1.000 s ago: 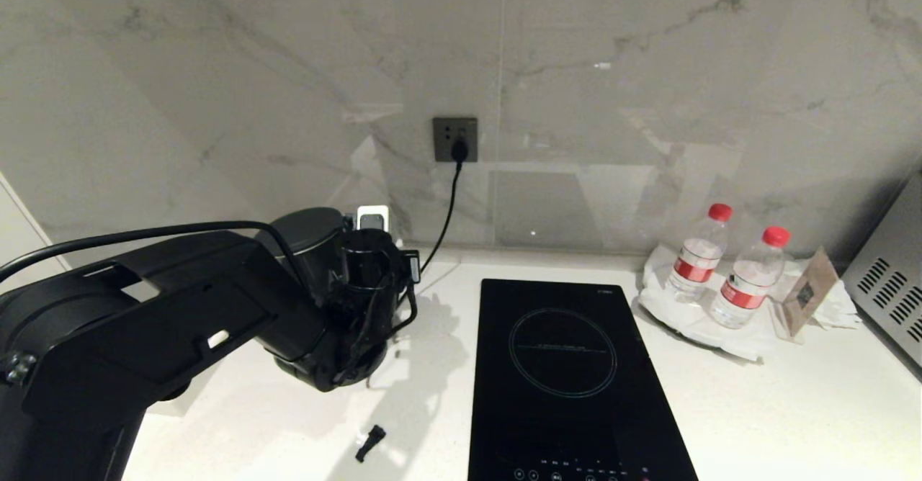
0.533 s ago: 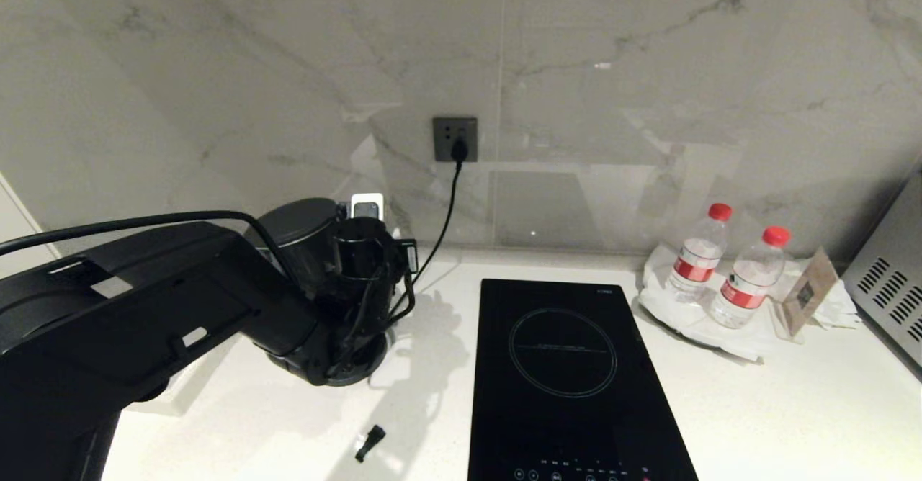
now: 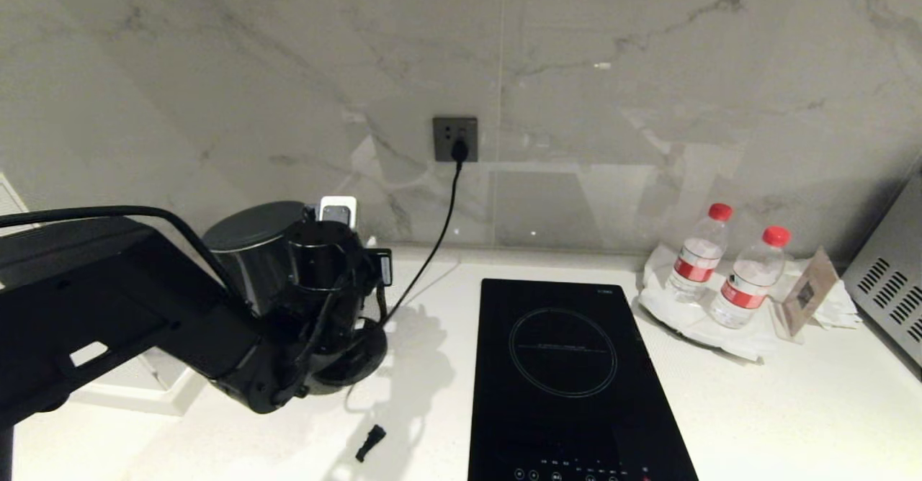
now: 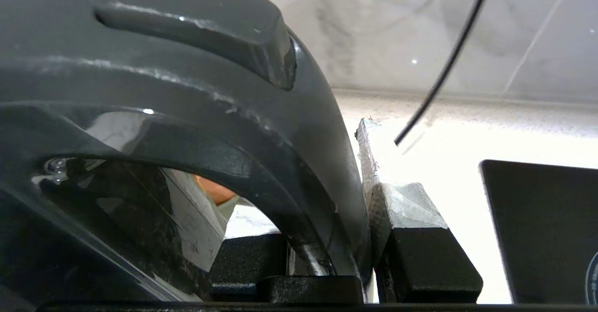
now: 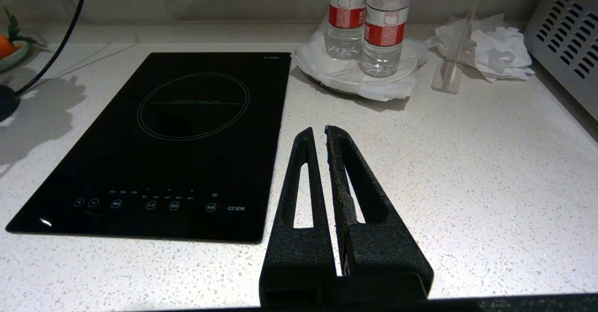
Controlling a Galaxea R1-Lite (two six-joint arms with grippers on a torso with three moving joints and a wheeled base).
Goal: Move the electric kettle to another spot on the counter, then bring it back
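Two arms share the bench (image 3: 792, 394). Nearest, at about five o'clock, the right gripper (image 5: 318, 132) hangs over bare stone beside the hob (image 3: 569, 373), jaws pressed together and holding nothing. Farther off, at nine o'clock, the left gripper (image 4: 369, 218) has its jaws clamped on the loop handle of the electric kettle (image 3: 252, 250), near the wall.

Electric kettle (image 3: 252, 250): tall glossy black cylinder, flat matte grey-black lid, big loop handle (image 4: 261, 130). Upright, at 9 o'clock of head view, near back wall; lower body hidden, so contact with table cannot be told. Handle clamped in left pincer (image 4: 369, 237). Table (image 3: 756, 409): white speckled stone, runs 9 to 3 o'clock.
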